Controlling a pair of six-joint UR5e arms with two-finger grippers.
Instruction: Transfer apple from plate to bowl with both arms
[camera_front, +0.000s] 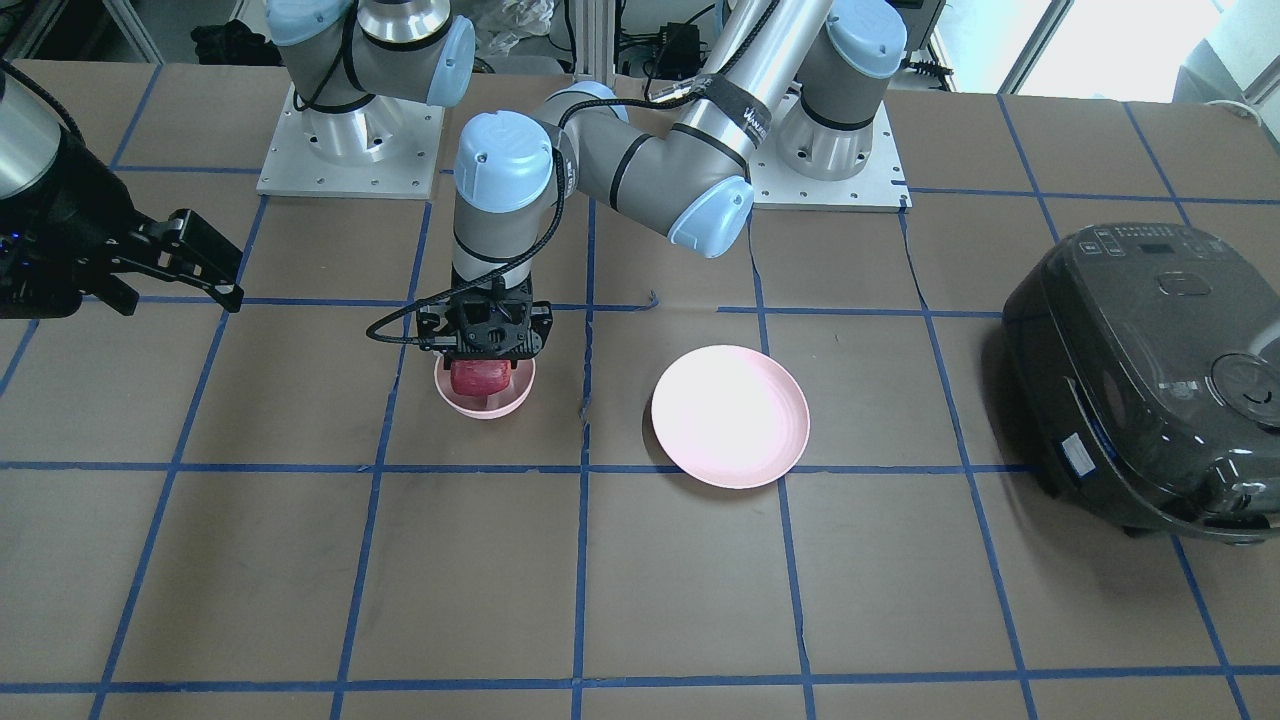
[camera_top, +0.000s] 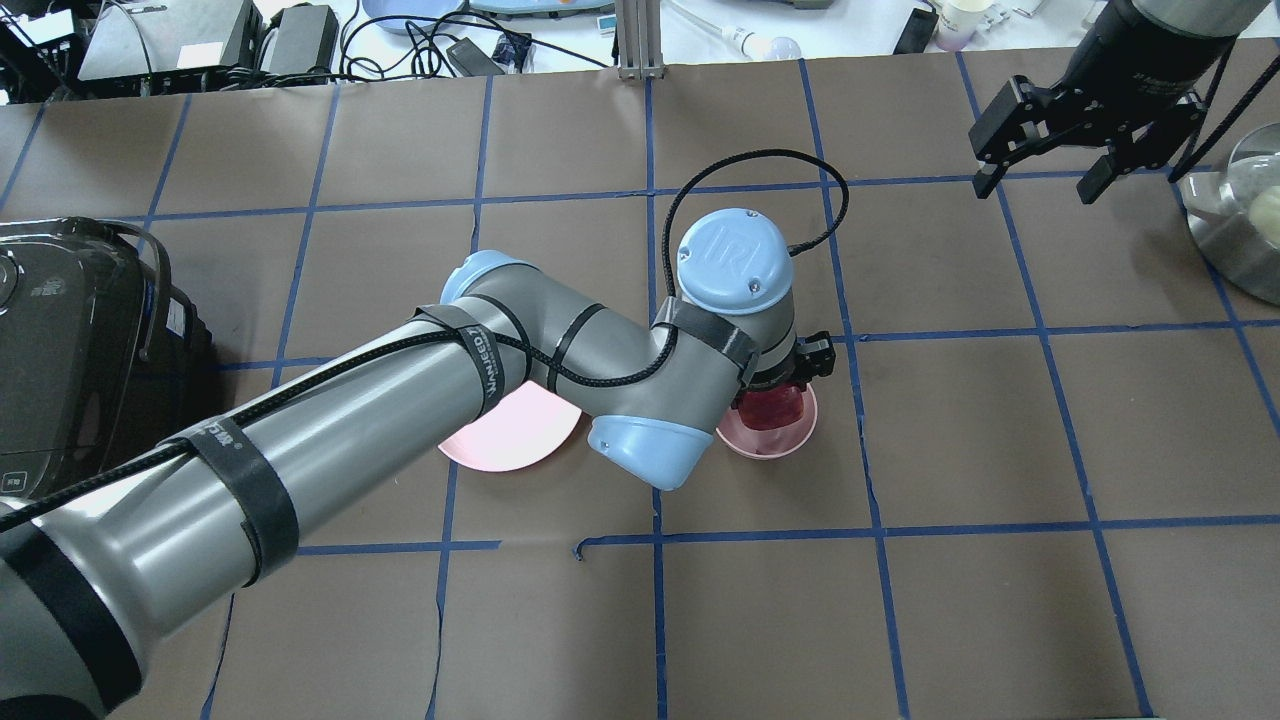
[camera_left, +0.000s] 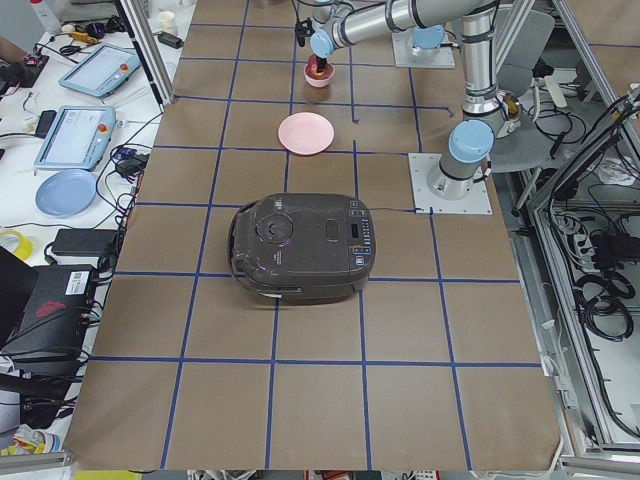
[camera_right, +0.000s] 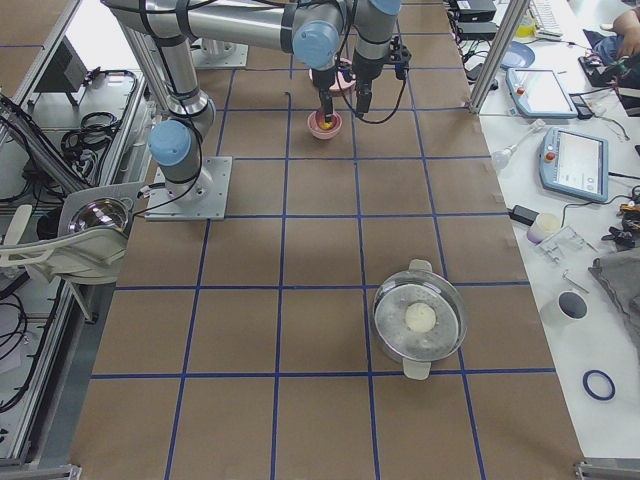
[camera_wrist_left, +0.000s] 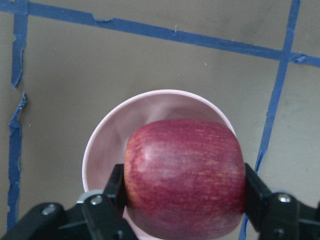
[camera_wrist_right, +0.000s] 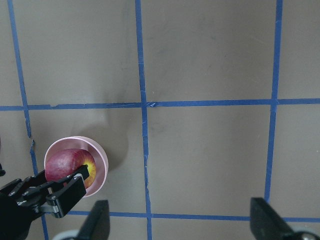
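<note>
The dark red apple (camera_wrist_left: 185, 175) is between the black fingers of my left gripper (camera_wrist_left: 184, 200), which is opening to release it. The apple is straight over the small deep pink bowl (camera_wrist_left: 105, 145), low at its rim (camera_front: 487, 408). I cannot tell whether the apple touches the bowl's bottom. The wide pink plate (camera_front: 730, 415) lies empty beside the bowl; in the overhead view it (camera_top: 500, 445) is partly hidden under the left arm. My right gripper (camera_top: 1040, 150) is open and empty, raised well off to the side (camera_front: 190, 265). The right wrist view shows the apple (camera_wrist_right: 67, 165) from afar.
A dark rice cooker (camera_front: 1150, 380) stands at the table's end on my left side (camera_top: 70, 340). A metal pot (camera_top: 1240, 220) with a glass lid sits at the far right edge. Blue tape lines grid the brown table.
</note>
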